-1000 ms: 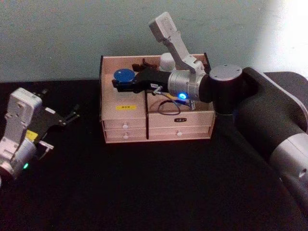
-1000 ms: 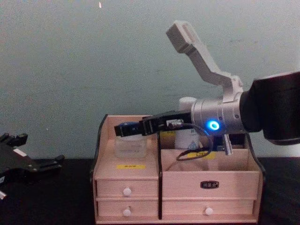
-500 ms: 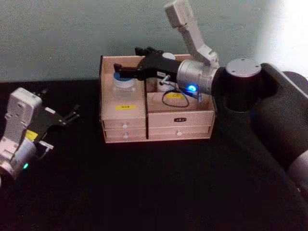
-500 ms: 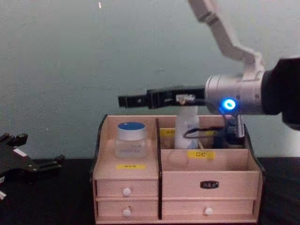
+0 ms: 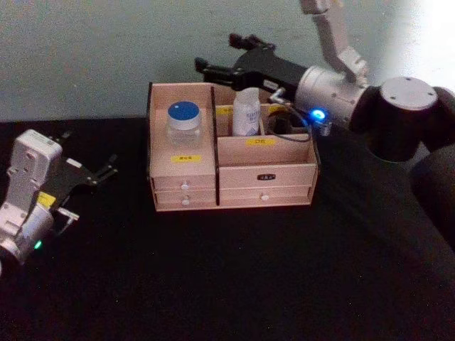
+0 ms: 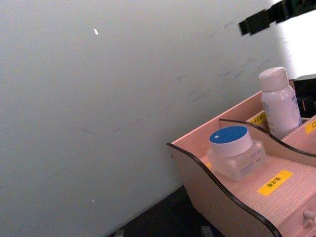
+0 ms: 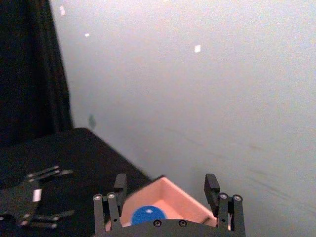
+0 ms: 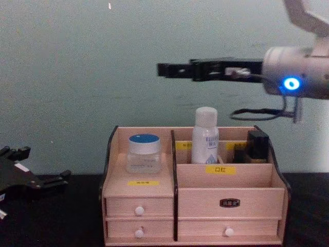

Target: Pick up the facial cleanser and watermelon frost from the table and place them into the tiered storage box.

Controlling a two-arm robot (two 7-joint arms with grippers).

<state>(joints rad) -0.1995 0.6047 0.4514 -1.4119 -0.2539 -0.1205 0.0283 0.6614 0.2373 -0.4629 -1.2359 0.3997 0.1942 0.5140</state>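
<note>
Your right gripper (image 8: 167,69), fingers apart, has lifted away upper right, leaving the watermelon frost (image 8: 144,153) and apparently the facial cleanser (image 8: 205,135) boxed — job done.

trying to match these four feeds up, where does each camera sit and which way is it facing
Head: high up, looking down at the tiered storage box; left gripper resting low, right gripper raised behind the box.
Chest: low, facing the box front; right gripper overhead, jaws open.
Left wrist: beside the box, facing the wall; only the tips of its own gripper visible.
Right wrist: above, looking roughly level past its own gripper.
Shared: every view catches the watermelon frost; three show the facial cleanser.
</note>
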